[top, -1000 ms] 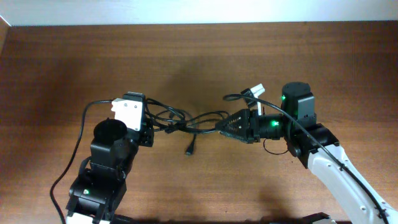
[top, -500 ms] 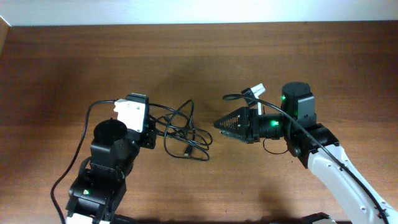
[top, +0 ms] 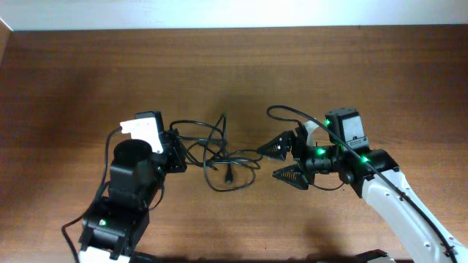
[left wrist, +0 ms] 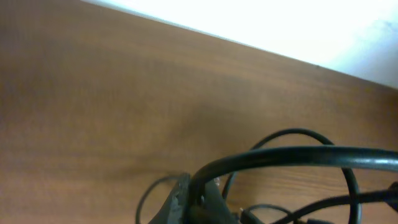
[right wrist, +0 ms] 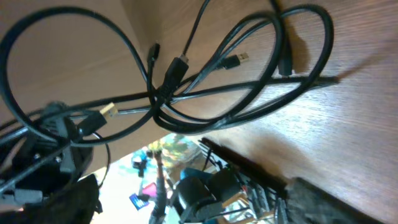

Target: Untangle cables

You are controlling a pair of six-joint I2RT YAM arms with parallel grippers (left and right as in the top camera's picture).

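Note:
The cables [top: 223, 157] are a loose tangle of thin black cords hanging above the wooden table, between my two grippers. One plug end [top: 229, 175] hangs at the front of the tangle. My left gripper [top: 178, 153] is shut on a cable at the tangle's left side. In the left wrist view its fingers [left wrist: 198, 198] pinch a black cord [left wrist: 298, 155] that arches off to the right. My right gripper [top: 281, 161] is open wide just right of the tangle and holds nothing. The right wrist view shows the looped cables [right wrist: 205, 81] and a metal USB plug [right wrist: 107, 112].
The brown table [top: 234, 66] runs back to a white wall at the far edge. The left arm's own thicker black cable [top: 95, 157] loops out on its left side. The right arm's cable [top: 281, 111] arcs above its wrist.
My right gripper let go of the cable it had pulled taut, opened wide and turned. The cables slackened into a loose tangle near my left gripper, which still holds them.

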